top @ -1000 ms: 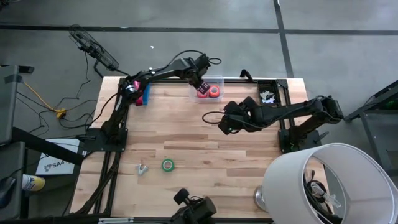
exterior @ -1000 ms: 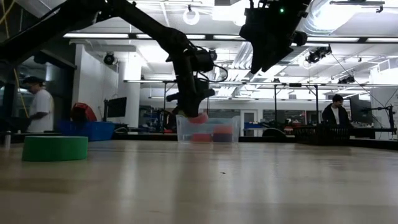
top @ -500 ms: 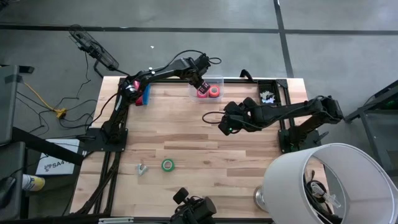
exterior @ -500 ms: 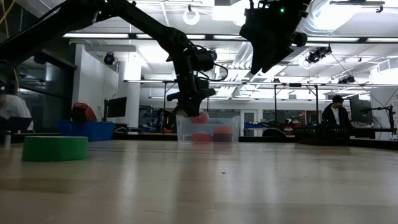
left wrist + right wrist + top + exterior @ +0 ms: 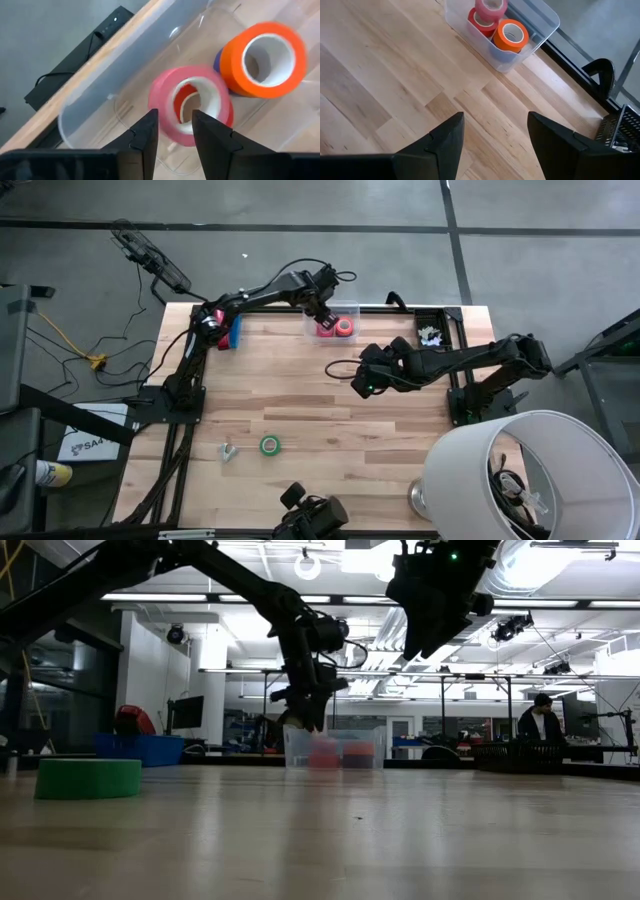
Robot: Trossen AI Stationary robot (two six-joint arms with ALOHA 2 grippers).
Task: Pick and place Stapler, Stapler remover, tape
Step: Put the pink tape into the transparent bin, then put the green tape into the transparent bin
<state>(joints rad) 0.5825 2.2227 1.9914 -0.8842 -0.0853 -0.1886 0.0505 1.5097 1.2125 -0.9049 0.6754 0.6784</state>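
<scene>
Counted: four tape rolls in the clear bin [image 5: 336,311] at the table's [image 5: 300,400] far edge, namely a pink roll [image 5: 190,104] lying on a red roll [image 5: 476,18] with an orange roll [image 5: 264,58] on a blue-purple one touching beside them, plus one green roll [image 5: 270,445] alone near the table's near edge and one small silvery piece [image 5: 228,451] just beside it. The left gripper [image 5: 175,131] hangs over the bin with its fingers a little apart and nothing between them, the pink roll lying directly under the gap. The right gripper [image 5: 495,132] hovers over bare wood at mid-table, fingers apart and empty, the bin ahead of it.
</scene>
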